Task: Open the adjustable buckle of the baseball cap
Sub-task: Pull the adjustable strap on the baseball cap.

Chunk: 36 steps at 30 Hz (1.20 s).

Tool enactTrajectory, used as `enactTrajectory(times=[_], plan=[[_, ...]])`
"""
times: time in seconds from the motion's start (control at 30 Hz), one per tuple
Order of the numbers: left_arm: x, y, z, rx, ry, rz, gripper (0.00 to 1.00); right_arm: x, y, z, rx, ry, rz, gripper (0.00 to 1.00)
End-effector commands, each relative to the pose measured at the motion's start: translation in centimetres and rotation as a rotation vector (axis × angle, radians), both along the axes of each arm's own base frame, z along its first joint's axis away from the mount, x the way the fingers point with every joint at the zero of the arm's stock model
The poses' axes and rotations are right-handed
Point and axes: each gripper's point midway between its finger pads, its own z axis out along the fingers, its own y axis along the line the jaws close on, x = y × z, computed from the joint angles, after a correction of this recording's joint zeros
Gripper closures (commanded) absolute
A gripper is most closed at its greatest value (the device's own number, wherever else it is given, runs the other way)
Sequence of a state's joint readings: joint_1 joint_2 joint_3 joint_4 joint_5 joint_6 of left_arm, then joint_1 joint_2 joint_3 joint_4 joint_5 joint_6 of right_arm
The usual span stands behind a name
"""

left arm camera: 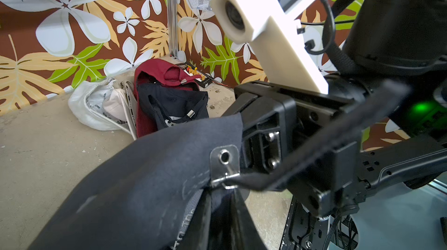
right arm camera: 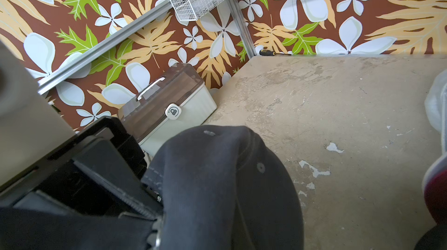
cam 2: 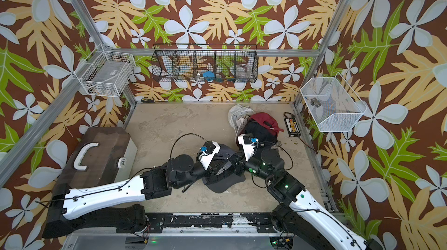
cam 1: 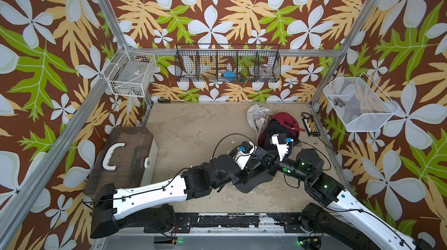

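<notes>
Holding the dark cap (left arm camera: 145, 200) at the front of the surface (cam 1: 193, 127), with the right tool (left arm camera: 254, 137) shut tight, seemingly on the cap's edge just beside the silver buckle (left arm camera: 225, 164); the left tool (cam 1: 252, 165) is slightly open and closing, seemingly on the strap by the buckle. Could drop the cap or bend the buckle by tugging the strap (left arm camera: 261, 179) too hard. Counting: two tools, four caps with three in a pile (left arm camera: 154, 96) at the back, three baskets (cam 1: 130, 74), one box (cam 1: 125, 154).

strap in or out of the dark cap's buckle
In: the strap passes through the metal buckle on the dark cap, left wrist view.
</notes>
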State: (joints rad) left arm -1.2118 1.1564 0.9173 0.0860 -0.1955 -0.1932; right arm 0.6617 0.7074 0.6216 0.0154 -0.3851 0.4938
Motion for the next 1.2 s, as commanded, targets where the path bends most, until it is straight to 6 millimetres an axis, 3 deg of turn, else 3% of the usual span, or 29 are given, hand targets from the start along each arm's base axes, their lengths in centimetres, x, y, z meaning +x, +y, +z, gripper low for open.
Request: enactTrajectory(times=[0.0,0.2,0.67,0.8,1.17], plan=[[-0.3,-0.1,1.2,-0.029,-0.015,-0.019,0.89,0.2,-0.2,0.6,0.017,-0.021,-0.016,1.0],[-0.9,-0.3,1.4,-0.025,0.002,-0.053,1.0,0.2,-0.2,-0.1,-0.005,-0.013,-0.018,1.0],[-1.9,-1.1,1.6,0.031,0.055,-0.122,1.0,-0.2,-0.8,-1.3,-0.06,-0.05,-0.019,1.0],[-2.1,-1.0,2.4,0.034,0.054,-0.128,1.0,-0.8,-0.9,-1.6,-0.066,-0.063,0.001,0.86],[-2.0,-0.8,3.6,0.048,0.043,-0.123,1.0,-2.9,-1.2,-0.8,-0.042,-0.126,0.068,0.59]])
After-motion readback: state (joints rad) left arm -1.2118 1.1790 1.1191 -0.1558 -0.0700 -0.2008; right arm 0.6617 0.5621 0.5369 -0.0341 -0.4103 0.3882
